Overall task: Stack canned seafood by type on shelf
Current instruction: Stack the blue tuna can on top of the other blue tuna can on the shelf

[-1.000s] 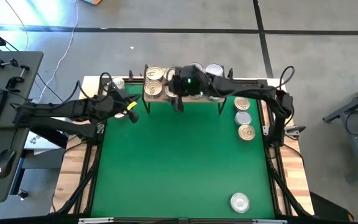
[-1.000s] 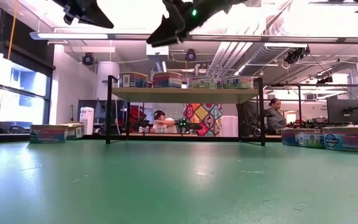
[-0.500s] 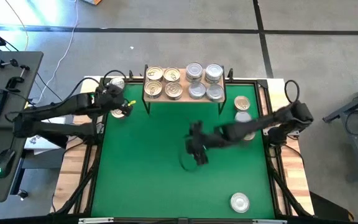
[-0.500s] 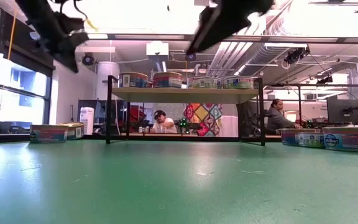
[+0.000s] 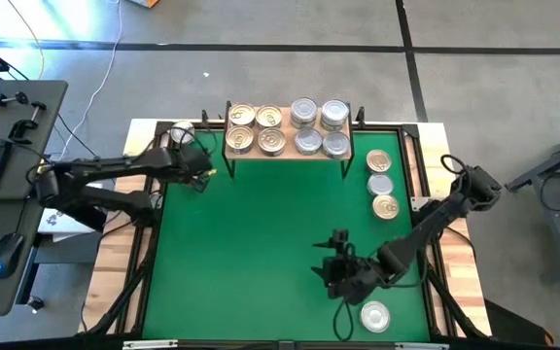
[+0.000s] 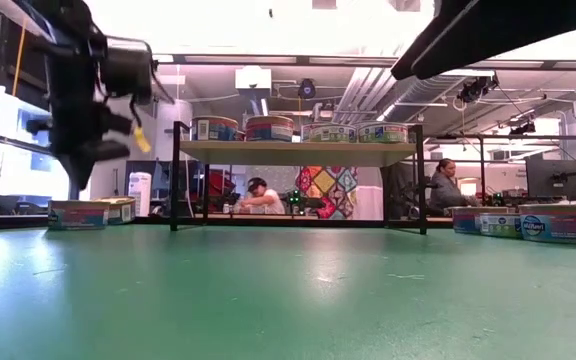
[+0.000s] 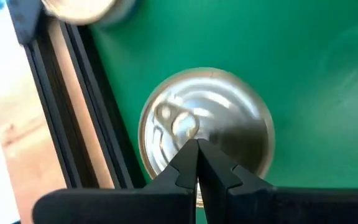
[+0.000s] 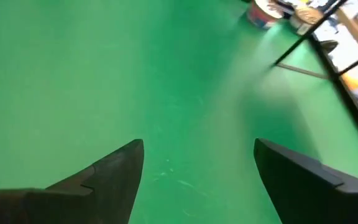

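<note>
The shelf [image 5: 288, 156] stands at the table's far edge, bearing gold-lidded tins [image 5: 256, 128] on its left half and silver-lidded tins [image 5: 320, 127] on its right. My left gripper [image 7: 196, 149] is shut and points steeply down over a gold-lidded tin [image 7: 207, 130] that rests on the table at the far left; in the low view it [image 6: 78, 182] hangs just above that tin [image 6: 78, 214]. My right gripper [image 5: 332, 277] stands open over bare green table near the front right, with a lone silver tin [image 5: 374, 314] beside it.
Another tin [image 5: 181, 131] lies at the far left corner by the table frame [image 7: 73, 124]. A row of loose tins [image 5: 382, 183] lies on the table right of the shelf. The green middle of the table [image 5: 261, 243] holds nothing. People sit in the room behind [image 6: 258, 195].
My right gripper has swung away from the shelf toward the table's near right corner, sinking as it went and staying open. My left gripper has come down at the far left and tipped over so that it points at the gold-lidded tin below it, still shut.
</note>
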